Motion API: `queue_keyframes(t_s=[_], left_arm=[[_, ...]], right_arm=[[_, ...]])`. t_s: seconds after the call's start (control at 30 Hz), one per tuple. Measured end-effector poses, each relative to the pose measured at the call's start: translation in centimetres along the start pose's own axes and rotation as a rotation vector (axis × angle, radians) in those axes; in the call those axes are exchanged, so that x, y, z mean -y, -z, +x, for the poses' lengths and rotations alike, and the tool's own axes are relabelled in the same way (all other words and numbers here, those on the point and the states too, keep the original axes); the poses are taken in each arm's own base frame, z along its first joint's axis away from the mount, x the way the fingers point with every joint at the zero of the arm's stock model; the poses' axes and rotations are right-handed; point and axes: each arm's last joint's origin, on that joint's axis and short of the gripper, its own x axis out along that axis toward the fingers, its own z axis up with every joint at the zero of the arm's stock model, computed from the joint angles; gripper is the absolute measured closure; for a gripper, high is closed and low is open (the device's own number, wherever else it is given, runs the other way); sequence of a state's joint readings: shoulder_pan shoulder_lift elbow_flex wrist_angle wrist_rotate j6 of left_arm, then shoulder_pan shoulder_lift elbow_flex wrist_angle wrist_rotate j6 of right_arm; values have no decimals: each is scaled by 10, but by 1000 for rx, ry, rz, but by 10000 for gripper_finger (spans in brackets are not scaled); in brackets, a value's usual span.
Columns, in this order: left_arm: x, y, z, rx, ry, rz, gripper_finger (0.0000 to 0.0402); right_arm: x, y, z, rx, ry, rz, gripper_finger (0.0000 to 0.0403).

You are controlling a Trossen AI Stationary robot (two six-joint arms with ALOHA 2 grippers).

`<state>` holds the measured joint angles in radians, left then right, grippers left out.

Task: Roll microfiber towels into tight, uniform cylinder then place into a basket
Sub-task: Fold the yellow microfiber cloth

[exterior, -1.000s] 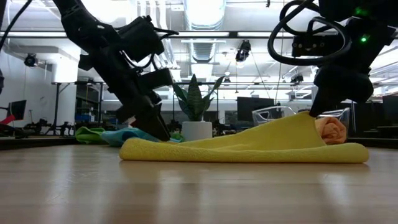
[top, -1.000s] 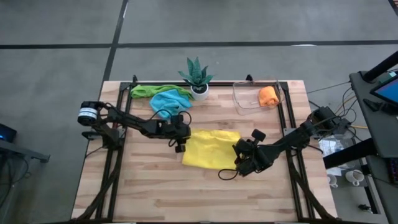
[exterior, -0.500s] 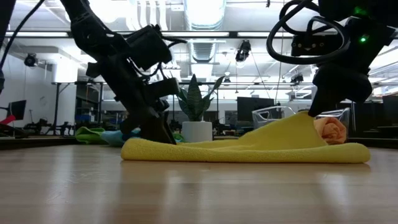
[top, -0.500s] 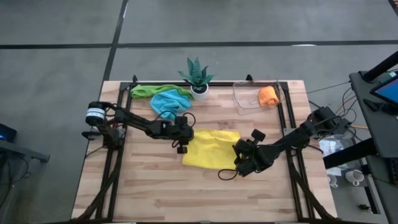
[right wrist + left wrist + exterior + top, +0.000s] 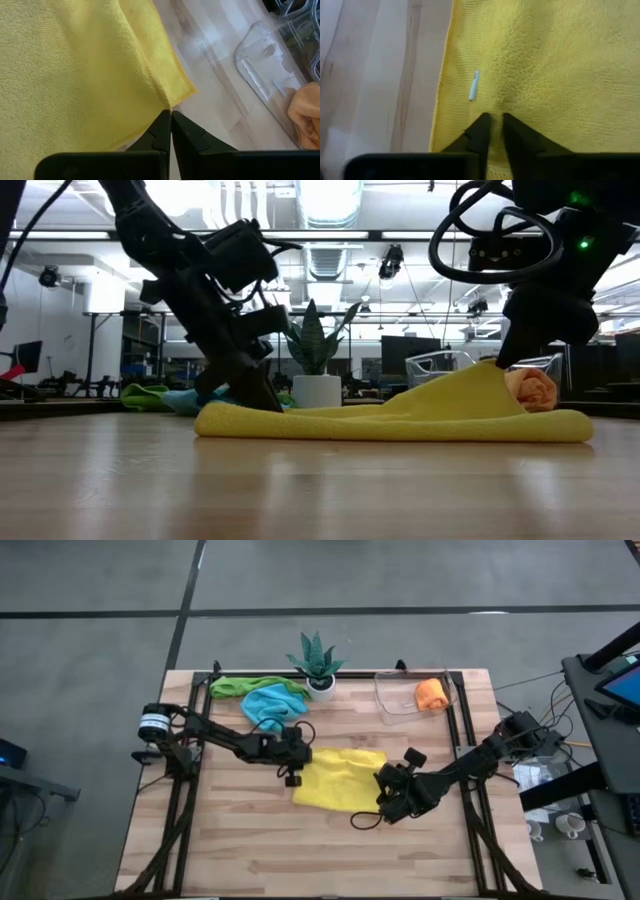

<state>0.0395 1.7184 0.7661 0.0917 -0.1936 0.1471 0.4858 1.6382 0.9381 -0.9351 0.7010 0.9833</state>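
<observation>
A yellow microfiber towel (image 5: pixel 338 778) lies spread at the table's middle, with its right part raised in a tent (image 5: pixel 470 385). My left gripper (image 5: pixel 292 776) stands at the towel's left edge, shut on it. My right gripper (image 5: pixel 385 804) is shut on the towel's right far corner. The clear basket (image 5: pixel 398 700) stands at the far right with an orange roll (image 5: pixel 431 693) inside. A green towel (image 5: pixel 235 686) and a light blue towel (image 5: pixel 270 702) lie bunched at the far left. My left gripper pinches a small pucker of the yellow towel (image 5: pixel 494 106) between its two fingertips, just inside the towel's left edge. The fingers slant down from the table's left. The cloth here lies on the table. My right gripper pinches the towel's edge next to its corner (image 5: pixel 167 102) between its shut fingertips. The fingers slant down from the table's right. That part (image 5: pixel 492 370) hangs lifted off the table, while the rest (image 5: pixel 380 423) lies on the wood.
A spiky green plant in a white pot (image 5: pixel 318 668) stands at the far middle, between the bunched towels and the basket. Black frame rails (image 5: pixel 196 755) run along the table's left and right sides. Bare wood (image 5: pixel 320 850) lies near the front edge.
My left arm has leaned a little toward the table's right and sunk over the yellow towel's left edge. The towel keeps its shape, with its right part still held up by my right gripper.
</observation>
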Motion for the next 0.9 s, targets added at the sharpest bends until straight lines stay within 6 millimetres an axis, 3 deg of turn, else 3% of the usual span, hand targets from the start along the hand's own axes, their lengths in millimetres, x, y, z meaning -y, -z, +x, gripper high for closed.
queue_keyframes(t_s=[0.07,0.6,0.9], left_arm=[[0,-1,-1,3,-2,-1,394],[-9,-22,-41,98,-89,-23,401],[-13,-18,-37,52,-197,-26,401]], right_arm=[[0,0,0,0,0,0,394],[4,-2,0,0,14,-32,394],[20,-10,22,-61,87,7,394]])
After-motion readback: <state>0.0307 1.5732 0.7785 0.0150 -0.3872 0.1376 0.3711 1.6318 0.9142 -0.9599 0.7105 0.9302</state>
